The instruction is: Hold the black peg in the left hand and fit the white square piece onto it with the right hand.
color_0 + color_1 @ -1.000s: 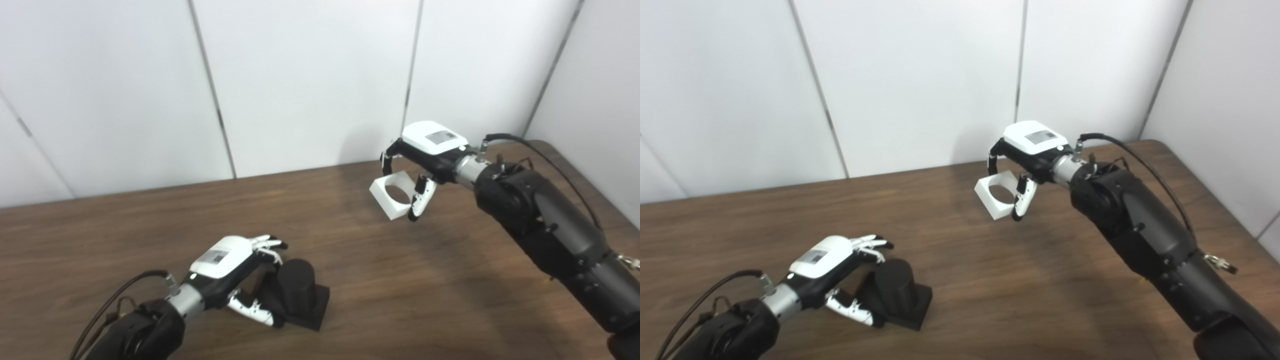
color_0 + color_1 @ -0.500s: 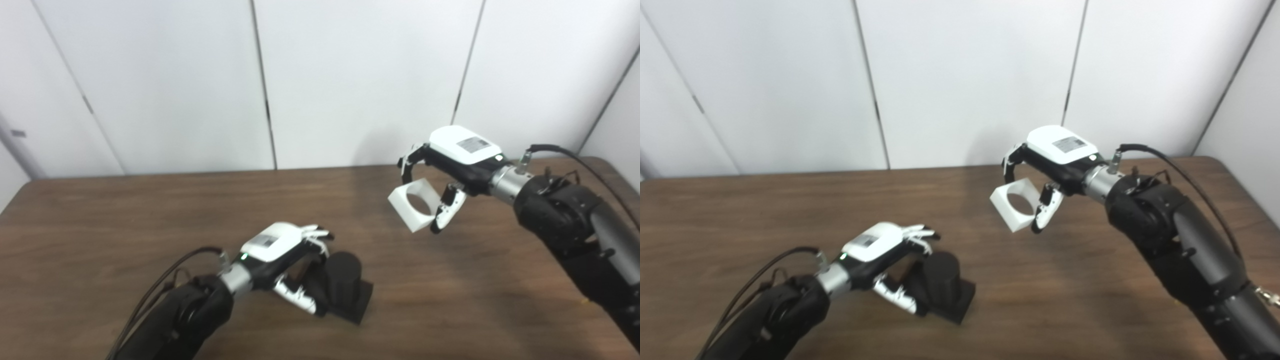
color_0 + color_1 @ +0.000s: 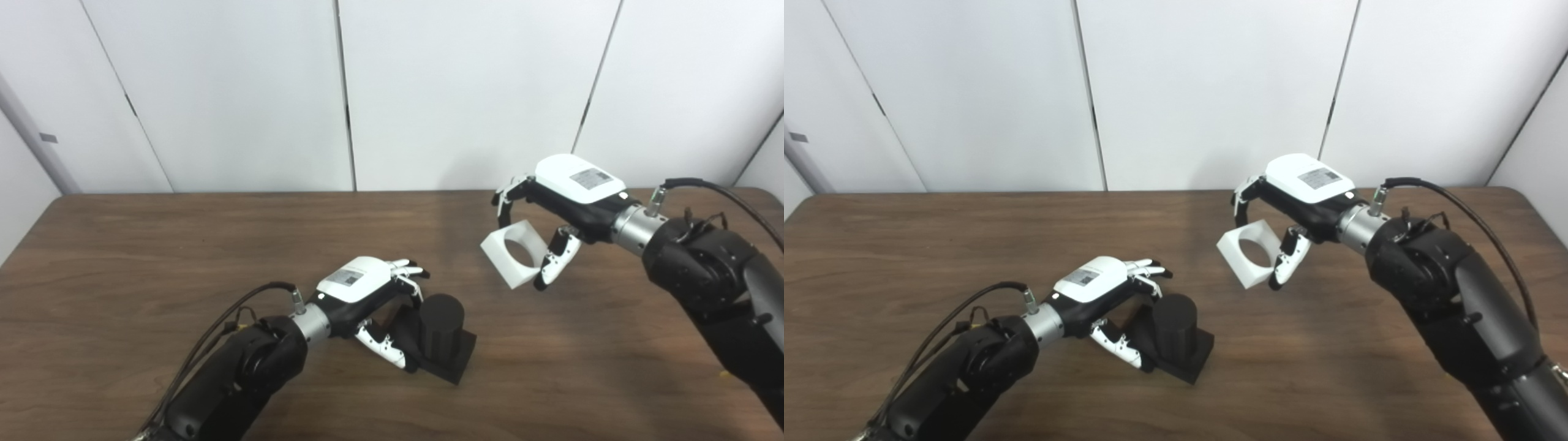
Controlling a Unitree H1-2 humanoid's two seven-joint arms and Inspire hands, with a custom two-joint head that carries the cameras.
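The black peg (image 3: 441, 323), a short cylinder on a square black base, stands on the wooden table (image 3: 153, 257) near the front middle. My left hand (image 3: 362, 286) wraps it from the left, with fingers reaching behind the cylinder and the thumb against the base's near edge. The white square piece (image 3: 497, 246) has a round hole through it. It hangs tilted above the table, up and to the right of the peg and apart from it. My right hand (image 3: 572, 191) is shut on it, fingers over its top and thumb on its right side.
White wall panels (image 3: 459, 92) rise just behind the table's far edge. The table's left edge (image 3: 27, 245) and rounded right corner (image 3: 1513, 191) are in sight. My right forearm (image 3: 710, 275) crosses the table's right part.
The camera has swung, shifting the whole picture. The white piece in my right hand seems a little lower and closer to the peg. My left hand keeps its place at the peg.
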